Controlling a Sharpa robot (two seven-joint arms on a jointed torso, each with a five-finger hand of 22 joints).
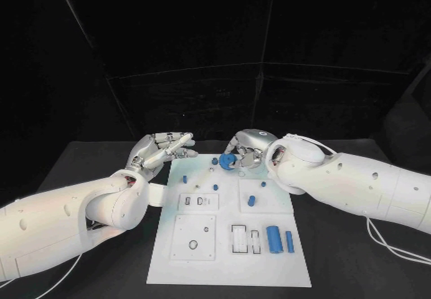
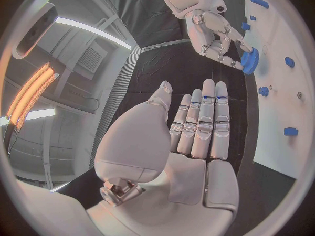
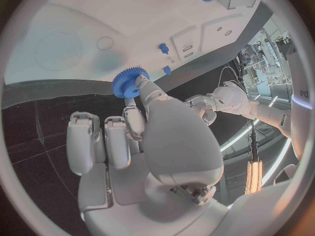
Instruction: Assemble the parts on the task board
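The white task board (image 1: 229, 261) lies in the middle of the black table. My right hand (image 1: 249, 149) hovers over the board's far edge and pinches a blue gear (image 1: 227, 162), also seen as the toothed blue gear (image 3: 126, 83) at its fingertips and the blue gear (image 2: 249, 59) in the left wrist view. My left hand (image 1: 162, 151) is held flat with straight fingers (image 2: 200, 123) beside the board's far left corner, holding nothing. Two blue cylinders (image 1: 279, 240) lie at the board's near right. Small blue pegs (image 1: 184, 179) stand on the far part.
The board carries rectangular recesses (image 1: 198, 201) and a plate with an oval hole (image 1: 193, 245). A small blue piece (image 1: 251, 200) lies near the middle right. A white cable (image 1: 390, 246) runs over the table at the right. Black table surface surrounds the board.
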